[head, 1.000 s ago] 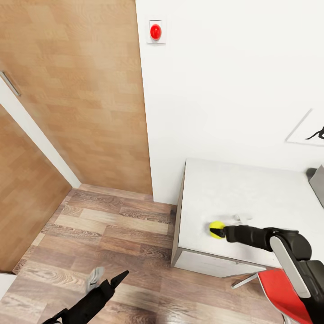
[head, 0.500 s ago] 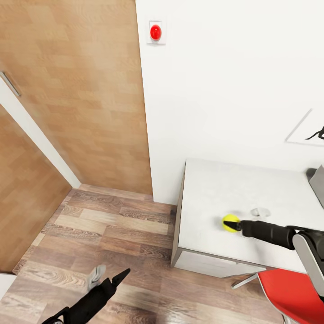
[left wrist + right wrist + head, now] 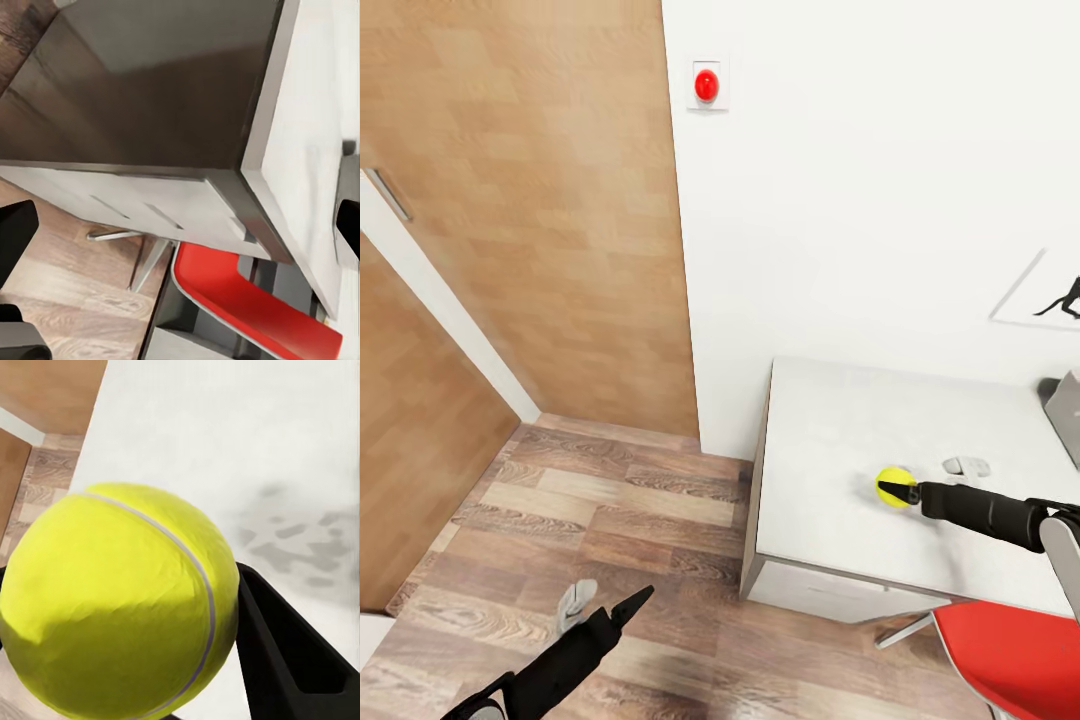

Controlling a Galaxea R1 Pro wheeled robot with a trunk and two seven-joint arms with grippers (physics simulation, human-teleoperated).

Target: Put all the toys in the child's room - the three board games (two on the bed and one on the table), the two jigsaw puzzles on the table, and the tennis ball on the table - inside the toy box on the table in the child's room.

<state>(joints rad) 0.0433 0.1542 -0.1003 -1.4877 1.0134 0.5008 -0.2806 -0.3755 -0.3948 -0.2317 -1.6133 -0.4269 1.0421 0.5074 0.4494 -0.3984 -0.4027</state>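
Observation:
The yellow-green tennis ball [image 3: 895, 487] hangs just above the pale table [image 3: 830, 420], with my right gripper [image 3: 903, 490] shut on it. In the right wrist view the tennis ball [image 3: 120, 600] sits close up between the black fingers [image 3: 277, 652]. A grey corner at the table's right edge looks like the toy box [image 3: 1066, 402], mostly out of frame. My left gripper [image 3: 605, 603] is open and empty low over the wood floor, left of the table. The board games, jigsaw puzzles and bed are out of view.
A red chair [image 3: 1010, 655] stands at the table's front right; its seat [image 3: 247, 300] lies below the white drawers [image 3: 150, 210]. A wooden door [image 3: 530, 220] stands to the left. The white wall behind carries a red button [image 3: 706, 85] and a silhouette picture [image 3: 1060, 295].
My right gripper has carried the tennis ball to the right and farther in over the table. The head view has shifted slightly. The left arm has barely moved.

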